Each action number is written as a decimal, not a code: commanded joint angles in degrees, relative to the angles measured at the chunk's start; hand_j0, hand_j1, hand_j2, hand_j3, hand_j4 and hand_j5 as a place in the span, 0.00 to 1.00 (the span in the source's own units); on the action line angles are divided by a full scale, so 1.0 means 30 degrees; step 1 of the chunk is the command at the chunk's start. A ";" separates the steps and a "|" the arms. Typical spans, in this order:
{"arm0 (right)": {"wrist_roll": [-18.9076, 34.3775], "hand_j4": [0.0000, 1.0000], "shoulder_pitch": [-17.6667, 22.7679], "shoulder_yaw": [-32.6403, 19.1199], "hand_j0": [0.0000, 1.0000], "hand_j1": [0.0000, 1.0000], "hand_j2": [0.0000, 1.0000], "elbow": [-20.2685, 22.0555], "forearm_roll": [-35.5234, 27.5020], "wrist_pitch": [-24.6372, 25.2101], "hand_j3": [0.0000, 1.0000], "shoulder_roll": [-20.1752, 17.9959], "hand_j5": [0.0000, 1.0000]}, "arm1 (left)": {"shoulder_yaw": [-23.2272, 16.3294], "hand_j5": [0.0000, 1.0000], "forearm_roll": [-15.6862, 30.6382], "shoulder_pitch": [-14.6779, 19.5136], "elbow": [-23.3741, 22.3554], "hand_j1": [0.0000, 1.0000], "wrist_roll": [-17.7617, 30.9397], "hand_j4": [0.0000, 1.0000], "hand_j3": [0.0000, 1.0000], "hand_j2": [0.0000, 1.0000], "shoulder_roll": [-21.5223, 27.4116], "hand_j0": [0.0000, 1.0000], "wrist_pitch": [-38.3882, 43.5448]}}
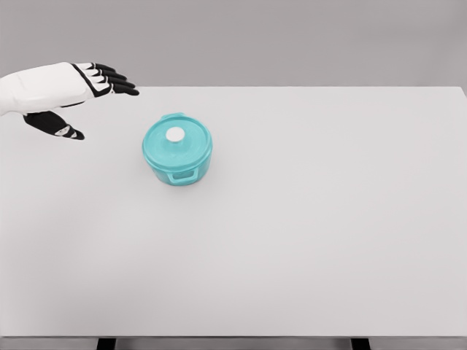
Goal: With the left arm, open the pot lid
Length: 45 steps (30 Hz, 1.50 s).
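Note:
A small teal pot stands on the white table, left of the middle, with its lid on and a white round knob on top. A handle faces the front edge. My left hand hovers to the upper left of the pot, well apart from it, fingers stretched out toward the right and thumb hanging below. It holds nothing. The right arm is out of view.
The table's far edge runs just behind the left hand, with a grey wall beyond. Two dark table legs show at the bottom edge.

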State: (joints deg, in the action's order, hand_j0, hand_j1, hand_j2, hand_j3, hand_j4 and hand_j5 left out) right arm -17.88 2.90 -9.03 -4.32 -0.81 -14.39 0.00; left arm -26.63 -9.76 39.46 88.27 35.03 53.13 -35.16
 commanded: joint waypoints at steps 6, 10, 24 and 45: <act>0.0012 1.00 0.0059 -0.0037 1.00 1.00 1.00 -0.0054 0.0007 -0.0007 1.00 0.0000 1.00 | -0.0148 1.00 -0.0817 0.0000 0.0195 1.00 -0.0009 1.00 1.00 1.00 0.0660 1.00 0.0055; 0.0012 1.00 0.0059 -0.0008 1.00 1.00 1.00 -0.0055 0.0007 -0.0007 1.00 0.0000 1.00 | -0.0001 1.00 -0.2194 0.0352 0.0078 1.00 -0.0009 1.00 1.00 1.00 -0.2645 1.00 0.0055; 0.0012 1.00 0.0000 0.0021 1.00 1.00 1.00 -0.0055 0.0007 -0.0007 1.00 0.0000 1.00 | -0.1349 1.00 -0.8846 0.1348 -0.1944 1.00 -0.0009 1.00 1.00 1.00 -0.5579 1.00 0.0055; 0.0012 1.00 0.0000 -0.0008 1.00 1.00 1.00 -0.0055 0.0007 -0.0007 1.00 0.0000 1.00 | -0.1876 1.00 -0.9989 0.1406 -0.2823 1.00 -0.0009 1.00 1.00 1.00 -0.7572 1.00 0.0055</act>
State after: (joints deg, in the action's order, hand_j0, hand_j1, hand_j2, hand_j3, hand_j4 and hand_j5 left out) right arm -17.84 2.90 -9.04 -4.49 -0.74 -14.39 0.00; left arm -32.24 -39.97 43.68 79.79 35.03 30.30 -35.16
